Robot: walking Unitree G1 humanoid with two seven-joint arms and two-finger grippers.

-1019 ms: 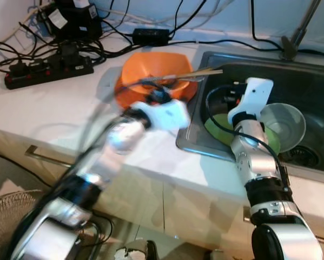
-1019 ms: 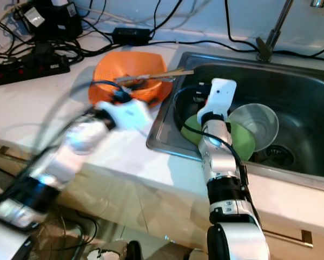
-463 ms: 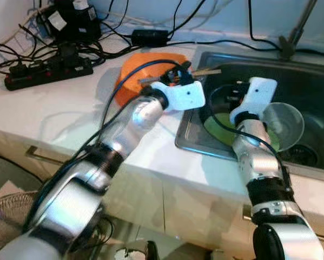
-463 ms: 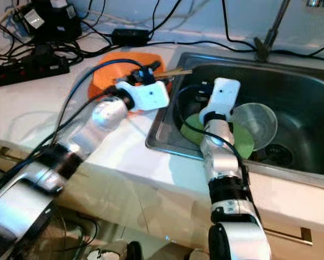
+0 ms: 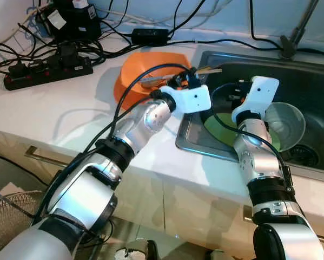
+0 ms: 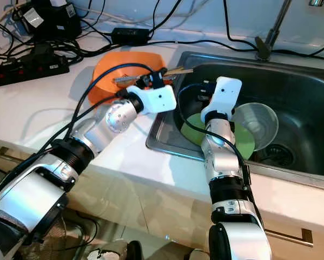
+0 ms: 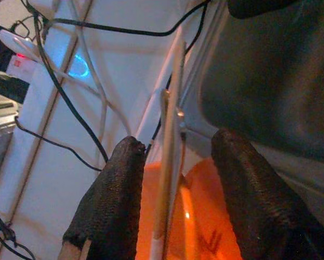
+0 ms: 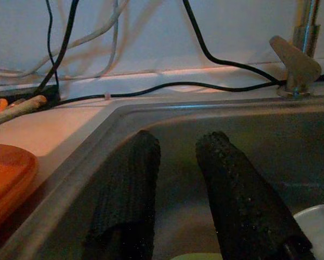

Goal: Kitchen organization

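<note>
An orange bowl [image 5: 133, 81] sits on the white counter beside the sink [image 5: 187, 142]. A pair of wooden chopsticks [image 5: 207, 70] lies across the bowl's rim and pokes out over the sink. My left gripper [image 5: 182, 82] reaches over the bowl's right side. In the left wrist view it [image 7: 178, 142] is open, with the chopsticks [image 7: 170, 162] running between its fingers and apart from both. My right gripper [image 5: 235, 93] hovers inside the sink above a green plate [image 5: 218, 129] and beside a clear glass bowl [image 5: 287, 123]. In the right wrist view it [image 8: 172, 145] is open and holds nothing.
A black power strip [image 5: 48, 71] and tangled cables [image 5: 70, 32] crowd the counter's back left. A black adapter [image 5: 150, 36] lies behind the bowl. The faucet [image 5: 292, 37] rises at the sink's back right. Bare counter lies in front of the bowl.
My left arm moved a little way across from the orange bowl's front edge, and its fingers now straddle the chopsticks. The right arm has stayed in the sink.
</note>
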